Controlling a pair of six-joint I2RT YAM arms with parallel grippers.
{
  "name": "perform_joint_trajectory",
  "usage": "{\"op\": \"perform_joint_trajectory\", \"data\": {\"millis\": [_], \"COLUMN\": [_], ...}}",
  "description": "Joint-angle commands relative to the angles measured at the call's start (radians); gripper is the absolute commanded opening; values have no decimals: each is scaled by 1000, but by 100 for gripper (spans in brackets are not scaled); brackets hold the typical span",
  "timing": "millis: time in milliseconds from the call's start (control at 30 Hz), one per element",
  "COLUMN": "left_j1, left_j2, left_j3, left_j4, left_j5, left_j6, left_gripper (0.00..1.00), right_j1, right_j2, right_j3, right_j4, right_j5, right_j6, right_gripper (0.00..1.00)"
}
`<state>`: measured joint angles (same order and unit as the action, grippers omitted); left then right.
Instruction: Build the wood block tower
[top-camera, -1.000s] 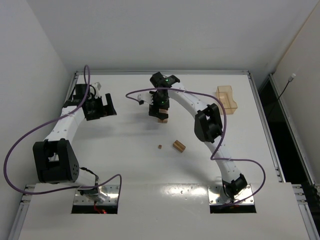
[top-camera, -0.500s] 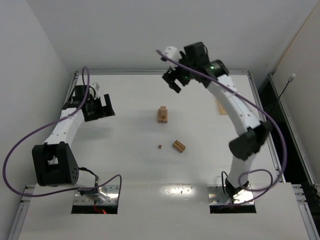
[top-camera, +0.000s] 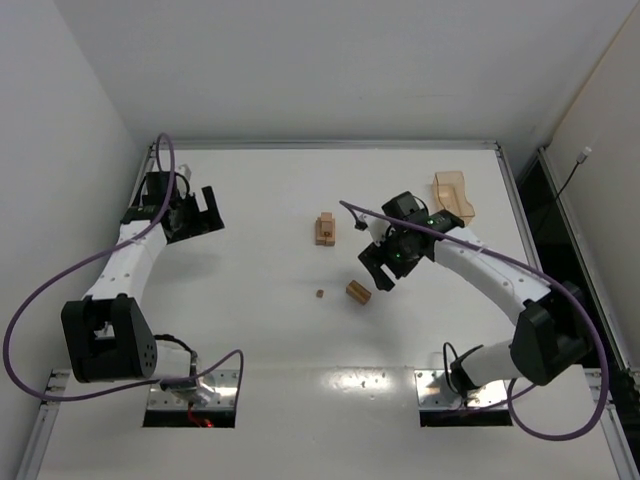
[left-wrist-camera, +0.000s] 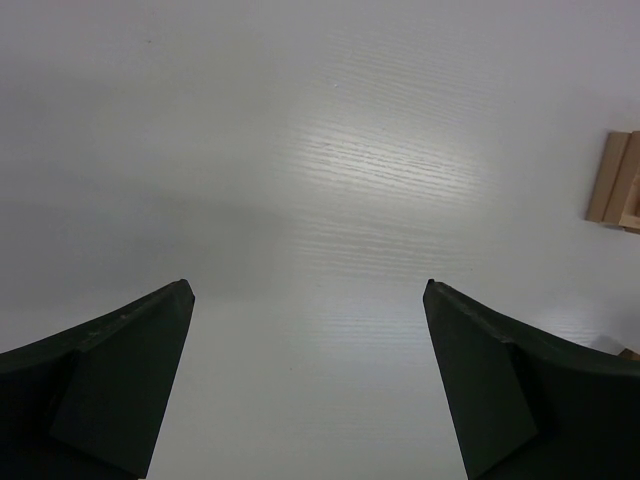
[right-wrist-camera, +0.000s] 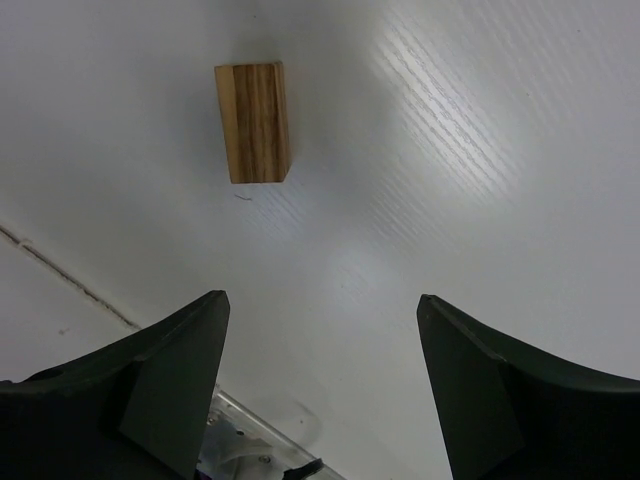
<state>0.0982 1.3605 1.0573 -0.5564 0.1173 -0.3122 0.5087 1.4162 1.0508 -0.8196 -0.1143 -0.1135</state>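
On the table (top-camera: 250, 330) the block stack (top-camera: 325, 229) stands about midway across, in the far half. Nearer the arm bases and a little to its right lies the rectangular block, with the tiny cube (top-camera: 319, 293) near its left, apart from it. The box (top-camera: 453, 194) sits by the far right edge, well apart from the stack. The right gripper (top-camera: 378, 277) hangs just right of the rectangular block, between it and the box. The left gripper (top-camera: 200, 222) is over the far left part, well apart from the stack. From the right wrist the rectangular block lies ahead, on the left finger's side, touching neither finger
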Motion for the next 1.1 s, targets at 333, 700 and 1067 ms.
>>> {"op": "perform_joint_trajectory", "data": {"millis": [333, 700, 1067], "left_j1": [11, 11, 11], "left_j2": [-28, -18, 11], "left_j3": [3, 3, 21], "left_j4": [24, 24, 24], "left_j5": [-21, -21, -11], "left_j6": [-24, -24, -24], "left_gripper": [100, 100, 100], "right_j1": [157, 175, 175], "right_j2": [153, 282, 368], "right_j3": [6, -17, 2], "right_j4": [226, 306, 326], "right_j5": [-59, 28, 28], "right_j6": [38, 9, -11], "right_gripper": [73, 72, 57]}}
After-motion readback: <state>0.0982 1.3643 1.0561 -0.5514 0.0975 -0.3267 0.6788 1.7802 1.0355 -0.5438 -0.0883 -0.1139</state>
